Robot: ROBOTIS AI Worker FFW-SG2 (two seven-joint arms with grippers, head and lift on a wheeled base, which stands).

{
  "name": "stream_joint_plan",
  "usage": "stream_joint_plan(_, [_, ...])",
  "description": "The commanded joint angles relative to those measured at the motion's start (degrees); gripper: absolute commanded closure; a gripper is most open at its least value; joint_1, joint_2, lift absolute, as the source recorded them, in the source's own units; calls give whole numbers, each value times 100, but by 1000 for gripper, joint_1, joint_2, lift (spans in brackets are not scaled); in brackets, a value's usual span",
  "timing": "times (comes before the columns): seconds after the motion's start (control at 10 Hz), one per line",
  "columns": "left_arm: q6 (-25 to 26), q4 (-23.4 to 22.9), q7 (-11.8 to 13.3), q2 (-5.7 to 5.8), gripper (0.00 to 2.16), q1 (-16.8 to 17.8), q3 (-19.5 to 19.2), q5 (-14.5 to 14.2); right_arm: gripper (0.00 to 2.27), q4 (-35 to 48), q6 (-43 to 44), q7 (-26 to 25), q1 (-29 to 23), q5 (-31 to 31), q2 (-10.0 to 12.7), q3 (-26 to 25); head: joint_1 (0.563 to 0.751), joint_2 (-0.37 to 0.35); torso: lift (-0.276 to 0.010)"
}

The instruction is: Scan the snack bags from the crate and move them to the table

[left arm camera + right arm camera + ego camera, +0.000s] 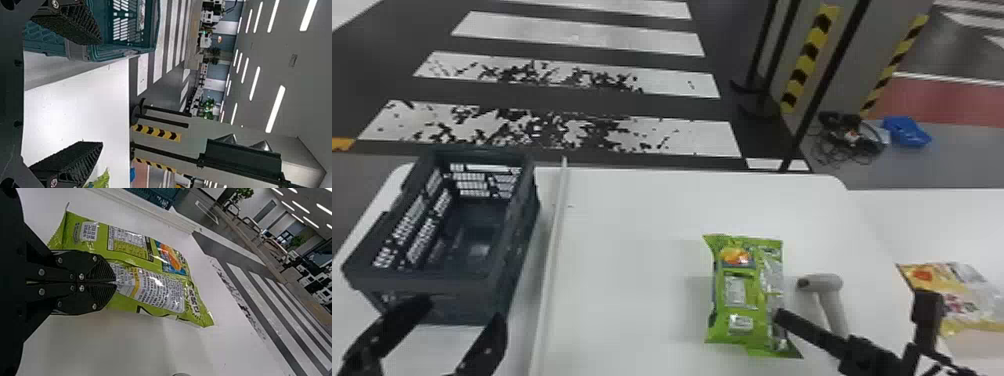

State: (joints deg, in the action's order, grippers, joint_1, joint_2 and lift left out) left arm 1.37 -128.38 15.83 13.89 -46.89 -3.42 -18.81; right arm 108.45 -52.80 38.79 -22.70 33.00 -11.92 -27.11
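In the head view my right gripper point(777, 316) is at the right side of a green snack bag point(739, 300) over the white table. The right wrist view has the right gripper point(116, 282) shut on the back seam of that green bag point(156, 288), printed side up. A light grey scanner point(832, 292) stands just right of the bag. My left gripper point(457, 320) is open at the near end of the dark crate point(427, 282); nothing is between the fingers of this left gripper point(100, 93) in its wrist view, with the crate point(94, 53) beside one finger.
A yellow snack bag point(952, 295) lies on the right-hand surface, near the right arm. A long white strip point(552, 250) runs along the table point(627, 215) between the crate and the green bag. Black stands and a striped pillar point(804, 65) are beyond the table.
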Motion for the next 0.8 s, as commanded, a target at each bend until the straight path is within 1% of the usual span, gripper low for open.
stream_joint_plan(0.0, [-159,50,-1,-9,83,-4,35,0,2246,607,-165,-11,-305,260,6,-286,695,-176,-95])
stream_joint_plan(0.1, [-264,129,-1,-18,83,-4,70,0,2246,801,-148,-38,-411,374,59,-497,695,-181,-95])
stream_joint_plan(0.2, [-317,199,8,-18,83,5,96,0,2246,871,-78,-117,-428,471,173,-760,695,-193,-95])
stream_joint_plan(0.3, [-510,305,34,-18,83,5,132,-18,2246,853,-25,-187,-349,497,182,-1006,695,-216,-95])
stream_joint_plan(0.4, [-598,401,96,-18,83,5,140,-62,2246,774,-60,-328,-200,567,164,-1261,695,-251,-95])
stream_joint_plan(0.5, [-651,437,113,-18,83,5,132,-79,2246,581,-130,-433,81,532,129,-1490,695,-273,-95])
stream_joint_plan(0.6, [-704,437,113,-9,83,-4,123,-88,2246,291,-113,-539,371,453,41,-1613,695,-307,-95])
stream_joint_plan(0.7, [-704,428,122,-9,83,-22,88,-106,2246,-52,-95,-723,617,374,-135,-1639,695,-344,-95])
